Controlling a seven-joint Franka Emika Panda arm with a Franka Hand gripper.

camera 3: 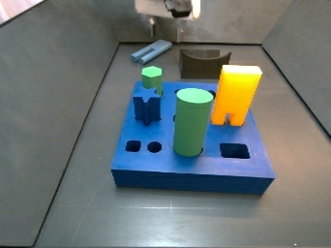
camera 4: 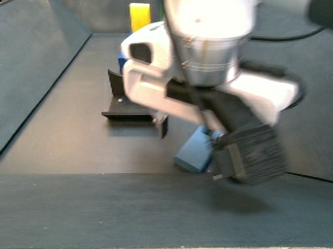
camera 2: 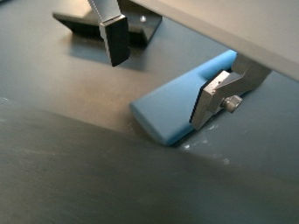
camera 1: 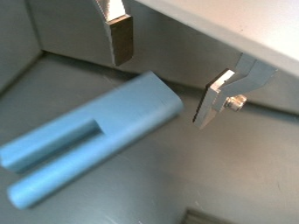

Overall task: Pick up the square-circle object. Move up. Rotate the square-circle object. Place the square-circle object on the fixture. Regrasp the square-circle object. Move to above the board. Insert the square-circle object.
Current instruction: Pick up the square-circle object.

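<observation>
Your gripper (camera 1: 163, 74) is hovering with its jaws standing apart and nothing between them; the square-circle object (camera 1: 87, 140) is lying flat on the floor just beneath, unheld. In a side view, the board (camera 3: 195, 155) is sitting nearest you, the fixture (camera 3: 203, 64) beyond at about one o'clock, the peg at eleven.

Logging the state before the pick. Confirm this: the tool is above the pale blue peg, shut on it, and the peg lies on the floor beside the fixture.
Not quite: the tool is open, not shut on the square-circle object. In both wrist views its fingers stand apart and touch nothing. The rest holds: the peg lies on the floor beside the fixture.
</observation>
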